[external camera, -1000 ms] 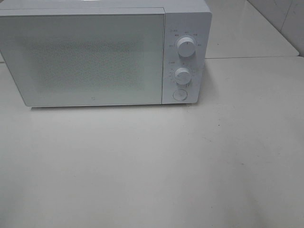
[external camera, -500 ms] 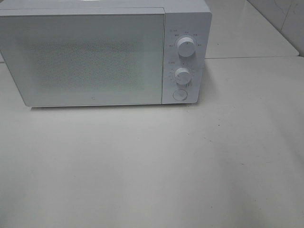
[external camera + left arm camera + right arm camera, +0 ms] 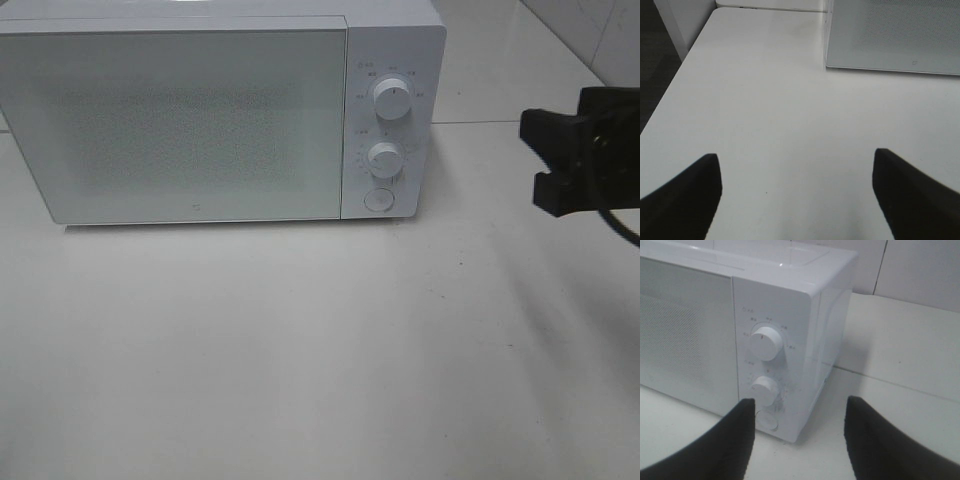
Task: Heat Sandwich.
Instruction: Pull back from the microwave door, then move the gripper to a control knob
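You can't see the sandwich; expect it soft, light, crushable, so support it underneath. Your left gripper (image 3: pixel 795 165) and right gripper (image 3: pixel 532 160) have fingers spread, empty.

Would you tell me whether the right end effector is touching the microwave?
Apart. The exterior high view shows bare table between the right end effector and the microwave.

A pale, glossy counter (image 3: pixel 300 350) carries one white microwave (image 3: pixel 190 120) standing toward the back, door shut, with two dials and a round button down its right front panel
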`<action>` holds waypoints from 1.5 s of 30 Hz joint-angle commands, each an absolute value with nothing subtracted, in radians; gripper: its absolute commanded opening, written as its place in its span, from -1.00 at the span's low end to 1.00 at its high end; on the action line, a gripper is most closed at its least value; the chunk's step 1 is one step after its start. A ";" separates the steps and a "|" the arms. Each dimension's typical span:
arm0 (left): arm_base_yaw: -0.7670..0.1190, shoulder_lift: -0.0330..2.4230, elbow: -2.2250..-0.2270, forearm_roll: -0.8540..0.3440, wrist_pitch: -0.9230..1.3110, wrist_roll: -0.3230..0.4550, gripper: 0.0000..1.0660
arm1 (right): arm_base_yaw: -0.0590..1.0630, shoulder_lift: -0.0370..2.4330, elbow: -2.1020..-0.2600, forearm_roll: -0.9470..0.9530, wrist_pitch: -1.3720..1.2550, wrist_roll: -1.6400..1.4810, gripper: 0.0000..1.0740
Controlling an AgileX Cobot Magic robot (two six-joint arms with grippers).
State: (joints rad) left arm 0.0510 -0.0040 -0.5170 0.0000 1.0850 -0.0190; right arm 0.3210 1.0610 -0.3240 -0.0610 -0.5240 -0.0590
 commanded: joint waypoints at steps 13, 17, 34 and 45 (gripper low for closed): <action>0.055 -0.028 -0.515 0.000 1.068 -0.019 0.47 | 0.622 1.414 -0.347 0.456 -0.838 -0.373 0.00; 0.055 -0.028 -0.515 0.000 1.068 -0.019 0.47 | 0.703 1.495 -0.392 0.629 -0.908 -0.472 0.00; 0.055 -0.028 -0.515 0.000 1.068 -0.019 0.47 | 0.739 1.777 -0.565 0.693 -1.070 -0.398 0.02; 0.055 -0.028 -0.515 0.000 1.068 -0.019 0.47 | 0.739 1.914 -0.636 0.684 -1.167 -0.354 0.31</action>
